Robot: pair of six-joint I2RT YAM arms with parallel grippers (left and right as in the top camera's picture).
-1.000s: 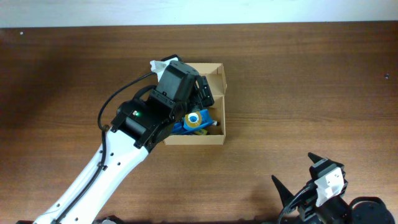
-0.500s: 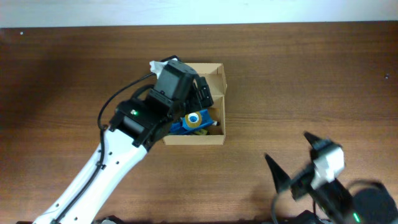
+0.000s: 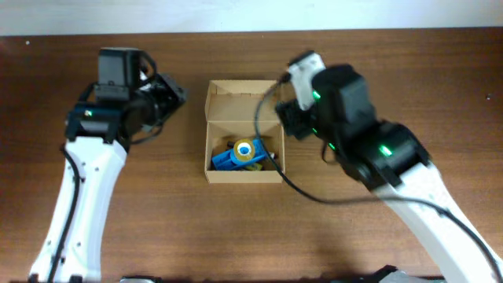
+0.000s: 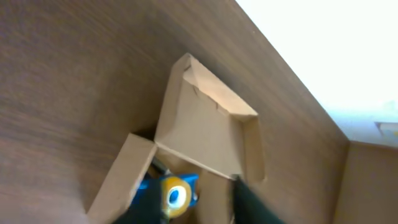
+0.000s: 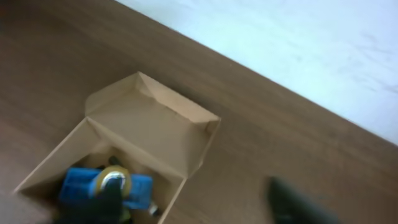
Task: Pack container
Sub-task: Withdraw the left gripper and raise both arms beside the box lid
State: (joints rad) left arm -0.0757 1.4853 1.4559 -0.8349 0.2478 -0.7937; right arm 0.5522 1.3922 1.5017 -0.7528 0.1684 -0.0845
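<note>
The container (image 3: 244, 176), a tan cardboard box, sits mid-table with its lid flap (image 3: 240, 100) folded back. Inside lie a blue plastic block (image 3: 226, 160) and a yellow tape roll (image 3: 245, 149). My left gripper (image 3: 174, 96) hovers left of the box, apart from it, with its jaws apart and nothing between them. My right gripper (image 3: 285, 118) hangs by the box's right wall, open and holding nothing. The left wrist view shows the flap (image 4: 199, 127) and the roll (image 4: 176, 196) beyond my left gripper (image 4: 199, 210). The right wrist view shows the flap (image 5: 149, 127), the block (image 5: 78, 183) and my right gripper (image 5: 199, 205).
The brown table ends at a white strip (image 3: 251, 14) along the far side. A black cable (image 3: 277, 165) from the right arm trails over the box's right wall. A small dark object lies in the box beside the block.
My left arm has swung off the box to its left. My right arm has come up from the near right corner to the box's right side. The flap now shows uncovered.
</note>
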